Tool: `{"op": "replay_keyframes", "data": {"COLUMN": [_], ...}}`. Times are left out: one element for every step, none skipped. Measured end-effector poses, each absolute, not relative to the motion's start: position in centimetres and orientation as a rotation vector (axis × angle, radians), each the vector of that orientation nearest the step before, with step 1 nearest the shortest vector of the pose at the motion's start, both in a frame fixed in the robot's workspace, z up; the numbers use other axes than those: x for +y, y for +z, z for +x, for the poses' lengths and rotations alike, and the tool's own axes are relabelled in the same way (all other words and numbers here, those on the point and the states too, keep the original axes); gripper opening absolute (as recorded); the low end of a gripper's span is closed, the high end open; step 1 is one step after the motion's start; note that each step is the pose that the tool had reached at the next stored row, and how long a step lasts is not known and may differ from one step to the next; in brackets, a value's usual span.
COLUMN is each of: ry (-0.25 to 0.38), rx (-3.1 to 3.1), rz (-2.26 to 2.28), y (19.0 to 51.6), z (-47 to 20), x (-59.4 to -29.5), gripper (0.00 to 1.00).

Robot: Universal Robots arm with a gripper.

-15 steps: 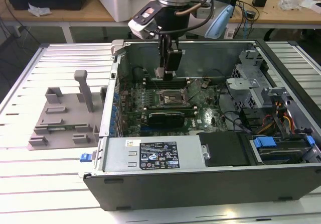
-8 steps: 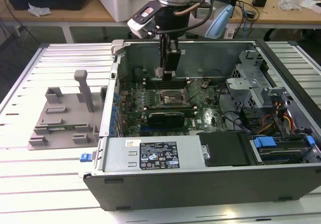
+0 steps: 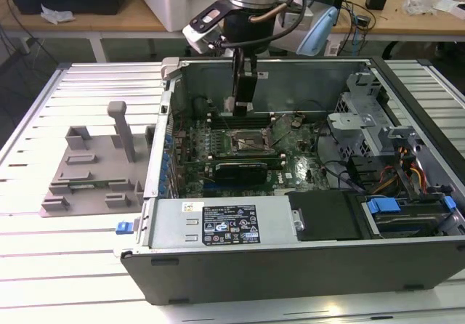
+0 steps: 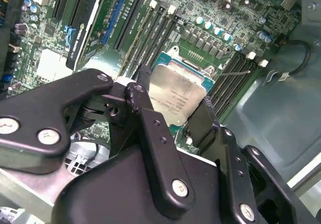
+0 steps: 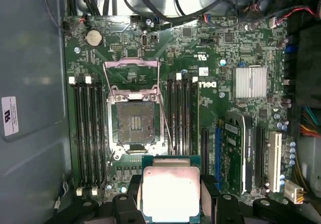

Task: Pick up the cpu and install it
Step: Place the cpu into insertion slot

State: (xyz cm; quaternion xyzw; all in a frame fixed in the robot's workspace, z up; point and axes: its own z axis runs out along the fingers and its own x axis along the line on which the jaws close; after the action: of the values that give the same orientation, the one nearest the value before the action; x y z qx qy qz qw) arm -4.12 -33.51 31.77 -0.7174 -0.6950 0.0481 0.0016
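On the slatted counter [image 3: 73, 266] lies the open computer case [image 3: 290, 269], where the pincer [image 3: 243, 107], clamped on the cpu [image 5: 170, 193], hangs near the bare socket [image 5: 135, 123]; a skewed landing might bend its pins.

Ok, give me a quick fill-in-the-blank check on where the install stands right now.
The end effector is shut on the ____.
The socket on the motherboard is ____, with no chip seated in it.
The grey tray sits outside the computer case, on the exterior view's ____.
Missing words: cpu, empty, left.
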Motion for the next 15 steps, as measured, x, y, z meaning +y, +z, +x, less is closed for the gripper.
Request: {"op": "replay_keyframes", "data": {"ry": [0.143, 0.13, 0.12, 0.108, 0.105, 0.104, 0.105, 0.105, 0.105, 0.106, 0.107, 0.109, 0.111, 0.111, 0.112], "rx": [-2.188, -2.189, -2.188, -2.19, -2.193, -2.197, -2.201, -2.204, -2.206, -2.208, -2.21, -2.213, -2.213, -2.213, -2.213], "rz": [-2.238, -2.227, -2.219, -2.206, -2.2, -2.196, -2.192, -2.189, -2.187, -2.185, -2.181, -2.177, -2.175, -2.174, -2.174], "y": [31.8, 31.7, 31.7, 31.7, 31.7, 31.6, 31.6, 31.5, 31.4, 31.2, 30.9, 30.6, 30.3, 30.2, 30.1], "z": [-4.0, -4.0, -3.9, -3.8, -3.8, -3.7, -3.6, -3.5, -3.3, -3.2, -2.8, -2.5, -2.3, -2.3, -2.3], "x": [-33.5, -33.5, -33.5, -33.4, -33.4, -33.4, -33.4, -33.4, -33.4, -33.4, -33.2, -33.1, -33.1, -33.1, -33.1], "gripper": [0.55, 0.55, 0.55, 0.55, 0.55, 0.55, 0.55, 0.55, 0.55, 0.55, 0.55, 0.55, 0.55, 0.55, 0.55]}}
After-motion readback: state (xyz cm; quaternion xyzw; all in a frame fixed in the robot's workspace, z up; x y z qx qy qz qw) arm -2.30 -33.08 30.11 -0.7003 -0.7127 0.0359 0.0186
